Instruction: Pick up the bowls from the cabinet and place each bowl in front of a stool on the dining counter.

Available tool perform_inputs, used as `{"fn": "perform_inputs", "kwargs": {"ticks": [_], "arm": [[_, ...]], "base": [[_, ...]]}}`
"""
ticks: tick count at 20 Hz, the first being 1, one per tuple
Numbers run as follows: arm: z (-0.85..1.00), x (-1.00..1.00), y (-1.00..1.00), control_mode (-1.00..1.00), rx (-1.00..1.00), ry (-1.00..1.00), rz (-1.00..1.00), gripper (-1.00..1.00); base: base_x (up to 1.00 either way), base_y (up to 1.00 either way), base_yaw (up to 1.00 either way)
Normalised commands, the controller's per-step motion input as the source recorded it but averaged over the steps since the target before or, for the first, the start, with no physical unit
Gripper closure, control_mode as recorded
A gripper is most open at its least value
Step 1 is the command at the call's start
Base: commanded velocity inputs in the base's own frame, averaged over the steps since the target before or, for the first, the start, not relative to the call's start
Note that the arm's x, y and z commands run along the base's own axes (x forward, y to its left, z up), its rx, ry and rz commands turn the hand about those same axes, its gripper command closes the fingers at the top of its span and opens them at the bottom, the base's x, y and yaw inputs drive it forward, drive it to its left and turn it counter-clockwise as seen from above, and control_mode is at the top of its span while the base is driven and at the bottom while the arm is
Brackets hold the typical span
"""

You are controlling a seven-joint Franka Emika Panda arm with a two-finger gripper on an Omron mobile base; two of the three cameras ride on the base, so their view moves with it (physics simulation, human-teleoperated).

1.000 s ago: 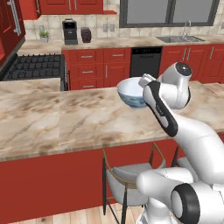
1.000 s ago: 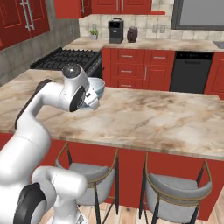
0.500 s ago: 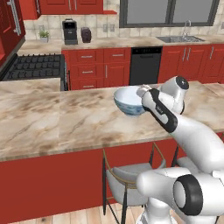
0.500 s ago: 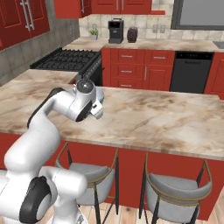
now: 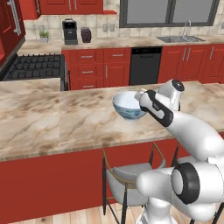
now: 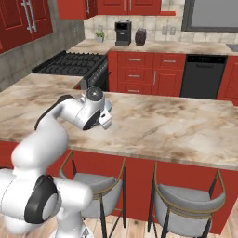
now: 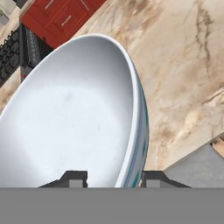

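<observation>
The white bowl with blue patterning point(image 5: 127, 106) hangs low over the dining counter point(image 5: 57, 124), tilted a little, above the left stool point(image 5: 126, 183). I cannot tell whether its base touches the marble. My gripper point(image 5: 142, 100) is shut on the bowl's right rim. In the hand view the bowl point(image 7: 74, 113) sits close up, with its rim pinched between the gripper point(image 7: 113, 178) fingertips point(image 7: 73, 177). In the right base view my hand point(image 6: 96, 114) hovers over the counter point(image 6: 167, 132) and covers the bowl. The olive-tan bowl is out of view.
Two stools point(image 6: 95, 183) point(image 6: 188, 204) stand under the counter's near edge. Behind it are a stove point(image 5: 35, 65), a dishwasher point(image 5: 145, 64), a sink point(image 5: 179, 39) and a coffee machine point(image 5: 69, 31). A red cabinet door with a bar handle point(image 5: 15, 17) is at the upper left.
The arm has brought the bowl down and slightly toward the near edge of the dining counter. The grip on the rim is unchanged.
</observation>
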Motion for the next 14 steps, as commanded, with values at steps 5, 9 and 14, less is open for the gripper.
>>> {"fn": "perform_inputs", "kwargs": {"ticks": [5, 9, 14], "arm": [[-0.26, 0.23, 0.00, -1.00, 0.00, 0.03, 0.00, 1.00], [-0.36, 0.28, -0.07, -1.00, 0.00, 0.00, 0.00, 1.00], [-0.46, 0.31, -0.11, -1.00, 0.00, 0.00, 0.00, 1.00]], "base": [[0.00, 0.00, 0.00], [0.00, 0.00, 0.00], [0.00, 0.00, 0.00]]}}
